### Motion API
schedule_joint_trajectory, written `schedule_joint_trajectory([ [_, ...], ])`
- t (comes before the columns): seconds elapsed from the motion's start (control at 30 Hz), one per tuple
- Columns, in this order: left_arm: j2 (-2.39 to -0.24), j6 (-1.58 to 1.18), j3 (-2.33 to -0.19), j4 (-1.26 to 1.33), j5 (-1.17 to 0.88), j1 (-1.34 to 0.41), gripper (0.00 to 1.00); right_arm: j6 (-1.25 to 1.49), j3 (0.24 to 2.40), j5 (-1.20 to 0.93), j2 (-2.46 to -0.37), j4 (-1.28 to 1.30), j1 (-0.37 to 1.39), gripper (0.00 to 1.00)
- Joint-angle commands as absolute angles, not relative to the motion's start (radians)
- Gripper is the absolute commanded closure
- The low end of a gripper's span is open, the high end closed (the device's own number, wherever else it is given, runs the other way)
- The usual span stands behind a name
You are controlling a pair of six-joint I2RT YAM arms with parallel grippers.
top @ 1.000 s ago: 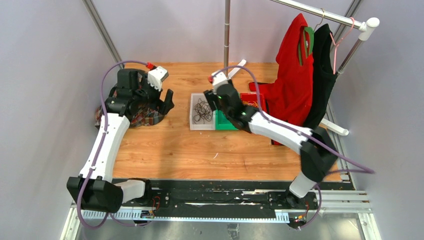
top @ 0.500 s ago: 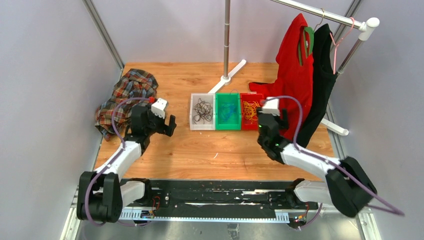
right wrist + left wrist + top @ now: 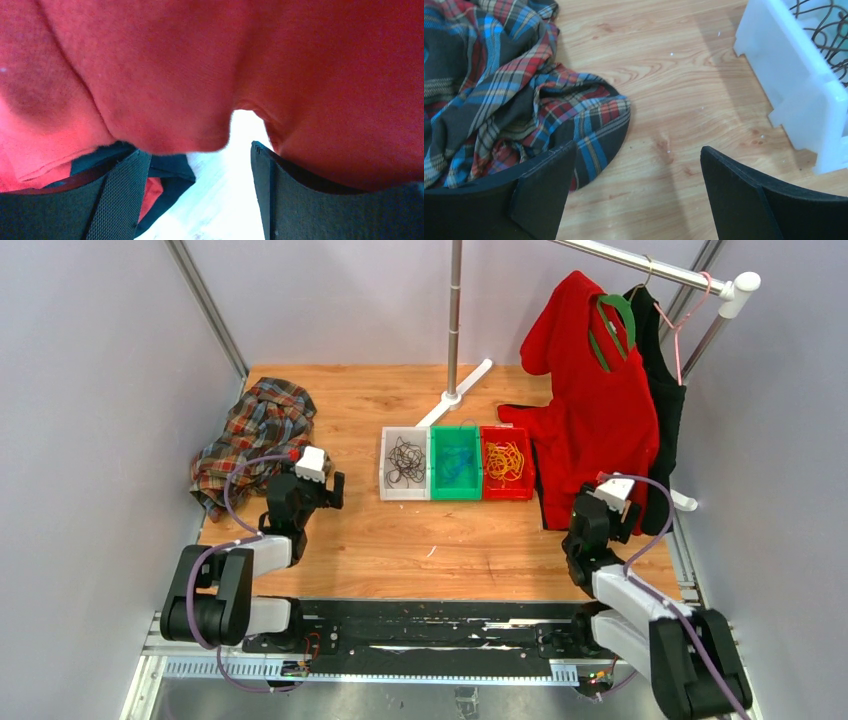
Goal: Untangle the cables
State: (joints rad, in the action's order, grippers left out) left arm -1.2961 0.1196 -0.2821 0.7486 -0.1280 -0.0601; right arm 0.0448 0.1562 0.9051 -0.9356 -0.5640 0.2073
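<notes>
Left wrist view: left hand [image 3: 638,175] has its fingers wide apart with nothing between them, over bare desk [image 3: 674,75] between the plaid shirt [image 3: 489,85] and the white bin [image 3: 794,85]. Right hand [image 3: 200,195] likewise spread and empty, with the red garment [image 3: 150,65] close against it; contact unclear. The cables lie mid-desk toward the far edge: black cables [image 3: 405,461] in the white bin, blue cables [image 3: 456,466] in the green bin [image 3: 436,462], yellow cables [image 3: 505,461] in the red bin [image 3: 528,464].

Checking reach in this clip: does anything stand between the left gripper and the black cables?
Only the wall of the white bin. Bare table lies between the open left gripper and that bin, which holds the black cables.
</notes>
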Motion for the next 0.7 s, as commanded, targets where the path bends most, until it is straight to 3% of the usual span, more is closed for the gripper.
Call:
schedule_joint_trajectory([
  [0.0, -1.306, 0.117, -0.211, 0.973, -0.064, -0.051, 0.02, 0.022, 0.161, 0.787, -1.062, -0.747, 0.184, 0.28],
  [0.1, -1.379, 0.106, -0.133, 1.208, -0.073, -0.051, 0.02, -0.024, 0.169, 0.711, -1.148, -0.867, 0.179, 0.28],
  [0.2, -1.335, 0.118, -0.177, 1.048, -0.065, -0.051, 0.02, -0.043, 0.167, 0.65, -1.259, -1.009, 0.174, 0.27],
  [0.4, -1.354, 0.097, -0.178, 1.082, -0.041, -0.051, 0.02, -0.073, 0.193, 0.374, -1.372, -1.037, 0.106, 0.26],
  [0.67, -1.358, 0.095, -0.17, 1.105, -0.035, -0.051, 0.02, -0.071, 0.223, 0.363, -1.392, -1.007, 0.098, 0.24],
])
